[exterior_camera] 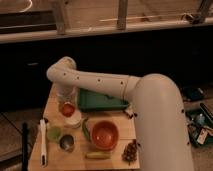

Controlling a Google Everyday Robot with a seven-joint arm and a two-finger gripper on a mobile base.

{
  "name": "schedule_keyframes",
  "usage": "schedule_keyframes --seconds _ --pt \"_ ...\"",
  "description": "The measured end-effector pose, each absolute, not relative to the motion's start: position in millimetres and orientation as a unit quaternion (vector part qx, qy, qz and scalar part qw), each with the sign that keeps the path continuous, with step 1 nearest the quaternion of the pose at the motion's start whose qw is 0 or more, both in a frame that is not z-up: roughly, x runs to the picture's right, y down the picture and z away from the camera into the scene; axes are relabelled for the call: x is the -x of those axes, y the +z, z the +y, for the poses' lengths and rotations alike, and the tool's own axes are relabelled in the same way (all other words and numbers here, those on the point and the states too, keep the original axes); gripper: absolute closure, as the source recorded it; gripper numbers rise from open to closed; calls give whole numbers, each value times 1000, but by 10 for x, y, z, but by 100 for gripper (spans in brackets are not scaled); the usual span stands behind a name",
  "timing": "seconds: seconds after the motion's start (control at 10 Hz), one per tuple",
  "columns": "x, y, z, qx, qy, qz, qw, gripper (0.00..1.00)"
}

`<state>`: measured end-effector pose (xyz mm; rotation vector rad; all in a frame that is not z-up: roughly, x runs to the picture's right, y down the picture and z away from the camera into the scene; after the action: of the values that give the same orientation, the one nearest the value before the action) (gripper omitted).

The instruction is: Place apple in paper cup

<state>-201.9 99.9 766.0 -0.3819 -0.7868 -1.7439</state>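
The arm [95,82] crooks downward, its hand [66,103] grasping the apple [67,109] just above the paper cup [75,120] on the counter [122,127].

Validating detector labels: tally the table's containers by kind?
Cups: 3 (paper cup, green cup, metal cup)
Bowls: 1 (orange-red bowl)
Trays: 1 (green tray)
Total: 5
End effector grips the apple over the paper cup.
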Motion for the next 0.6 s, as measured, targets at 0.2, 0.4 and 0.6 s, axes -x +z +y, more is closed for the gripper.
schedule_keyframes --seconds 0.2,0.4,0.6 --pt "2018 7658 998 162 -741 -334 560 57" --pt "2016 7656 999 162 -741 -335 558 57" --pt "2013 7657 1000 162 -742 -335 558 57"
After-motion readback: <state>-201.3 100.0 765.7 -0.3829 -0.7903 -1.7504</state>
